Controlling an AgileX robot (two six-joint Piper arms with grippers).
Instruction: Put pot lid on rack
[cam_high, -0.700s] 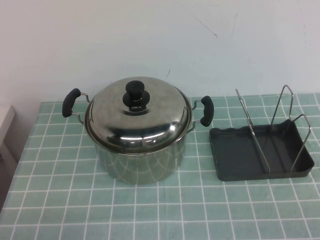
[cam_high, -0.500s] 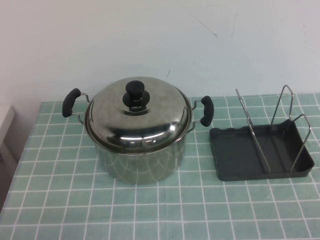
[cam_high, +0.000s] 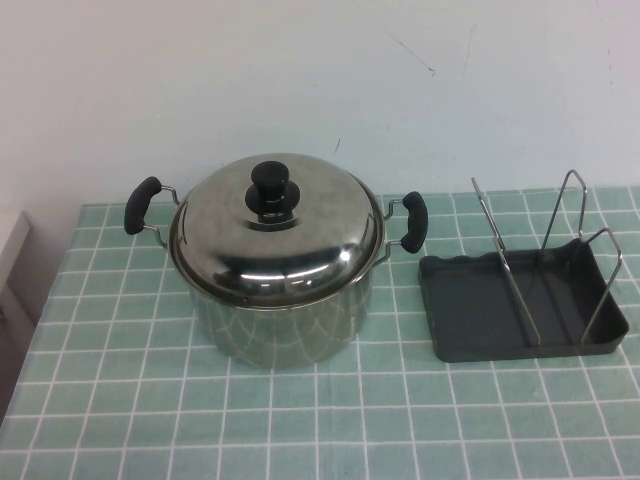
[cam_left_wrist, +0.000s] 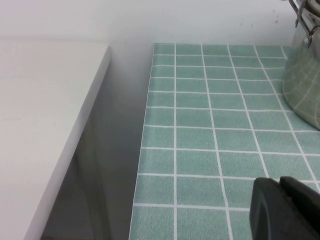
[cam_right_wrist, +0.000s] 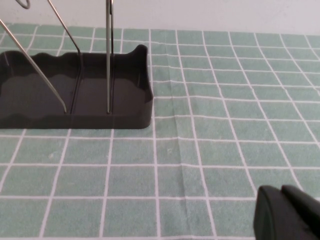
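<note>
The shiny domed pot lid (cam_high: 290, 235) with its black knob (cam_high: 270, 183) sits on the steel pot (cam_high: 285, 325) in the middle of the table. To its right stands the dark grey rack (cam_high: 480, 310), its wire loops (cam_high: 505, 265) upright and nothing in it. In the right wrist view the rack (cam_right_wrist: 125, 105) lies ahead of my right gripper (cam_right_wrist: 280, 195), which is shut and holds nothing. My left gripper (cam_left_wrist: 279, 184) is shut too, low over the tiled cloth, with the pot's wall (cam_left_wrist: 302, 85) ahead of it. Neither arm shows in the high view.
The green tiled cloth (cam_high: 120, 400) covers the table. A white cabinet top (cam_left_wrist: 45, 115) stands beside the table's left edge, with a gap between them. A white wall rises behind the table.
</note>
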